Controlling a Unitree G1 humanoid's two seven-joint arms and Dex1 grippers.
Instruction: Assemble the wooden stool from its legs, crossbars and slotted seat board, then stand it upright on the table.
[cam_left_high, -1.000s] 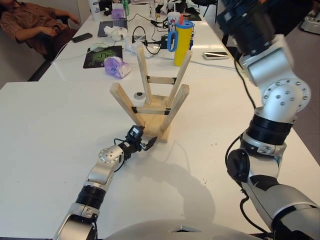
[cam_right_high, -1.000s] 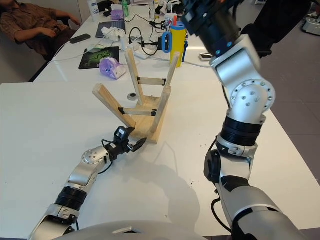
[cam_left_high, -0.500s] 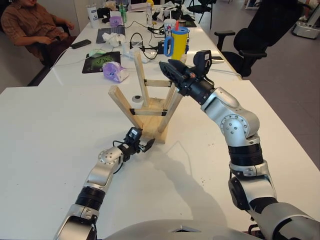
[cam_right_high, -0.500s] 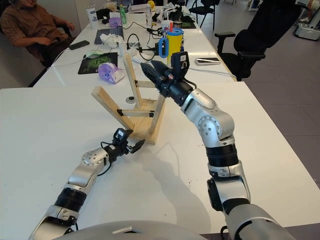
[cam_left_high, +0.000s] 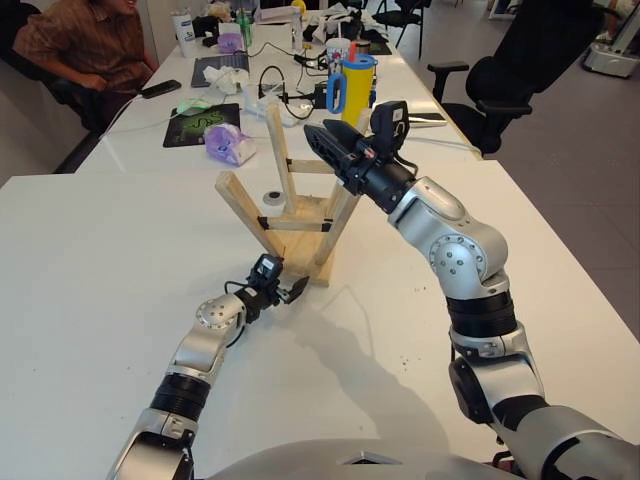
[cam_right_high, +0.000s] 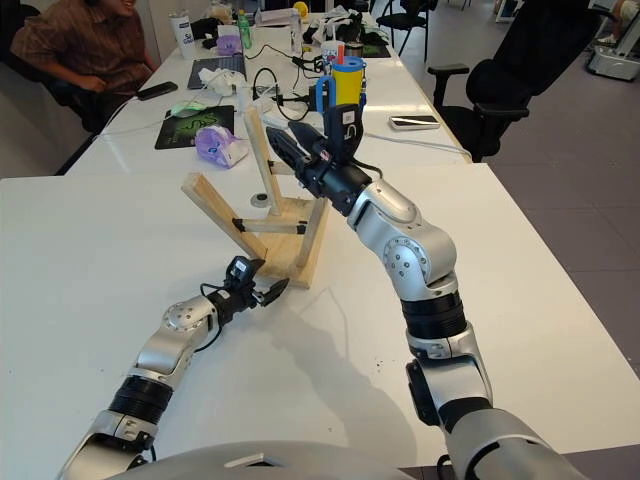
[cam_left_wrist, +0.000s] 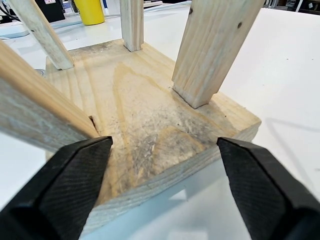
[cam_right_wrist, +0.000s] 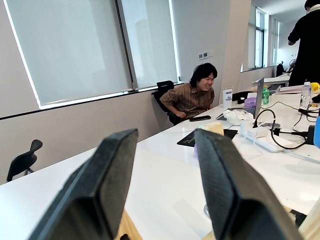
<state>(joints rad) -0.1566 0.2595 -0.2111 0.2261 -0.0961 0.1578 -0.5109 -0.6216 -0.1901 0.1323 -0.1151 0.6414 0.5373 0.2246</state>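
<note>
Stool (cam_left_high: 300, 215) looks fully put together but stands upside down, seat board (cam_left_wrist: 145, 120) flat on the white bench (cam_left_high: 100, 260) and legs (cam_left_wrist: 215, 45) pointing up, so I judge the step in hand to be turning it over. The left jaws are spread wide and sit low on the bench, their black ribbed pads (cam_left_wrist: 60, 185) either side of the board's near edge, with the board just ahead of them and not yet gripped. The board is a thick rectangular slab of pale raw wood with bold grain and grey smudges. The legs are square-section, rough-sawn and splayed outward. Thin crossbars (cam_left_high: 297, 225) tie them together, with small black fittings (cam_left_high: 268, 220) at the joints. The right jaws are also parted, an open gap showing between their dark textured pads (cam_right_wrist: 220, 190). They hover high among the legs, close beside the upper crossbar (cam_left_high: 318, 167); I cannot tell whether they touch it. The next move probably calls for a firm hold on a leg or crossbar while the left jaws pinch the seat edge. The smooth bench may let the stool slide.
</note>
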